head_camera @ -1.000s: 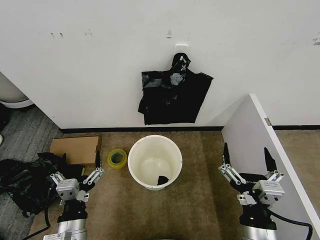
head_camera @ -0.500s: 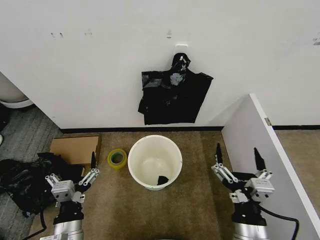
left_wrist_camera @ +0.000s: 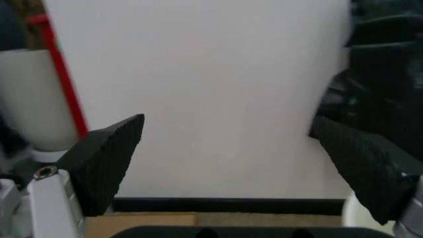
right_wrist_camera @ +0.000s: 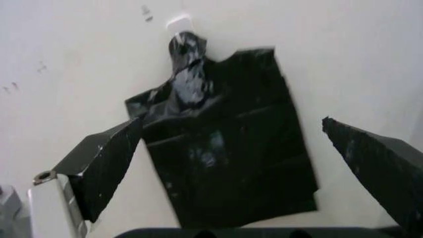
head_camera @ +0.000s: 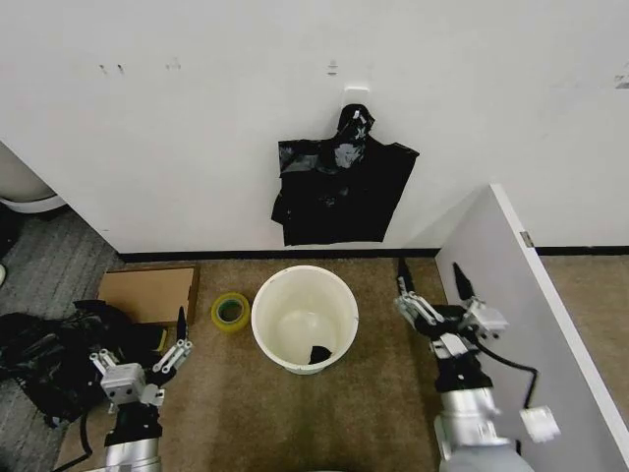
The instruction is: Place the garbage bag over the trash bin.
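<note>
Head view high, downward; right wrist shares hung bags (head_camera: 342,187).

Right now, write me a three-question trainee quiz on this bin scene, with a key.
1. True or false: the trash bin has a black bag stretched over its rim.
2. Which sits between the cardboard box and the bin? A) yellow tape roll B) bottle C) broom
3. Fill in: the bunch of black bags hangs from a hook on the ____.

Key: 1. False, the rim is bare; just a small black scrap lies inside. 2. A. 3. Wall. Both the left tool and right tool are open and hold nothing.
</note>
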Controlling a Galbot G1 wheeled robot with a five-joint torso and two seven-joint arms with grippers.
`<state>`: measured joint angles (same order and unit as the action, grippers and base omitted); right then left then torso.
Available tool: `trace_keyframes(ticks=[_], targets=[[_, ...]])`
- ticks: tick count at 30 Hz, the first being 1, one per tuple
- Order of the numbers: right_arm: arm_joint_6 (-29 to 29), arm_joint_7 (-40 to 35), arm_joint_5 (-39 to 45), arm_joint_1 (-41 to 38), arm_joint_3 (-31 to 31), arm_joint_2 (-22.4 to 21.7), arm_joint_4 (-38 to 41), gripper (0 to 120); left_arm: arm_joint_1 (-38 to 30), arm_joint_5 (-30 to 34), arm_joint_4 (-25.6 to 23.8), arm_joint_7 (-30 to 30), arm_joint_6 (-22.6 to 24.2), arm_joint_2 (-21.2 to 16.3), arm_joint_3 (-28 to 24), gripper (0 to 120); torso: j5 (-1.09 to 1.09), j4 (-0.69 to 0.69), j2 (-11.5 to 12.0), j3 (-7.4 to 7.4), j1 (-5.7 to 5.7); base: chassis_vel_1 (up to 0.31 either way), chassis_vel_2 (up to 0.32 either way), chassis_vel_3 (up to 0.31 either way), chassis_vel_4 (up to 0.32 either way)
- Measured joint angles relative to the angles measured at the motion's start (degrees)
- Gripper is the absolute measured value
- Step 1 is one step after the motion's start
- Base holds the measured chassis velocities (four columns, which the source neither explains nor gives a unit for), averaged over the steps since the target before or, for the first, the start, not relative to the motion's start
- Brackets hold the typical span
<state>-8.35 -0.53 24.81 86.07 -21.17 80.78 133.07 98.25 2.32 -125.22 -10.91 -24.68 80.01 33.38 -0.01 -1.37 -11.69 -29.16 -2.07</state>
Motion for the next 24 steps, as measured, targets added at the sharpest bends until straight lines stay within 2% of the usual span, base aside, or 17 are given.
trace_keyframes(ticks=[5, 9, 11, 15, 17, 22, 24], targets=[[3.03, 0.90, 8.68, -4.92, 1.37, -1.90, -3.65, 100, 0.41, 0.00, 0.17, 0.28, -0.37, 0.45, 0.29, 100, 0.01, 0.06, 0.00, 0.00, 0.00, 0.000, 0.000, 0.000, 0.000], [5.87, 1.13, 15.86, -10.42, 2.43, -2.57, -7.35, 100, 0.74, -0.02, 0.13, 0.46, -0.72, 1.22, 0.55, 100, 0.02, 0.05, 0.00, 0.00, 0.00, 0.000, 0.000, 0.000, 0.000], [6.47, 1.13, 17.21, -11.54, 2.52, -2.59, -7.83, 100, 0.74, -0.06, 0.13, 0.50, -0.76, 1.34, 0.50, 100, 0.02, 0.05, 0.00, 0.00, 0.00, 0.000, 0.000, 0.000, 0.000], [10.10, 0.90, 26.72, -18.15, 2.98, -2.87, -10.94, 100, 0.77, -0.65, 0.31, 0.81, -0.92, 2.00, 0.06, 100, 0.01, 0.05, 0.00, 0.00, 0.00, 0.000, 0.000, 0.000, 0.000], [10.75, 0.78, 28.67, -19.27, 3.06, -3.02, -11.54, 100, 0.77, -0.71, 0.35, 0.82, -0.92, 2.05, 0.06, 100, 0.01, 0.05, 0.00, -0.01, 0.00, 0.000, 0.000, 0.000, 0.000], [15.12, 0.17, 41.70, -25.67, 3.13, -2.59, -14.96, 100, 0.63, -0.86, 0.81, 0.84, -0.93, 2.06, 0.42, 100, 0.01, 0.05, 0.00, 0.00, 0.00, 0.000, 0.000, 0.000, 0.000], [15.48, 0.10, 43.67, -26.78, 3.06, -2.11, -15.76, 100, 0.58, -0.90, 0.84, 0.84, -0.93, 2.13, 0.46, 100, 0.01, 0.05, 0.00, 0.00, 0.00, 0.000, 0.000, 0.000, 0.000]])
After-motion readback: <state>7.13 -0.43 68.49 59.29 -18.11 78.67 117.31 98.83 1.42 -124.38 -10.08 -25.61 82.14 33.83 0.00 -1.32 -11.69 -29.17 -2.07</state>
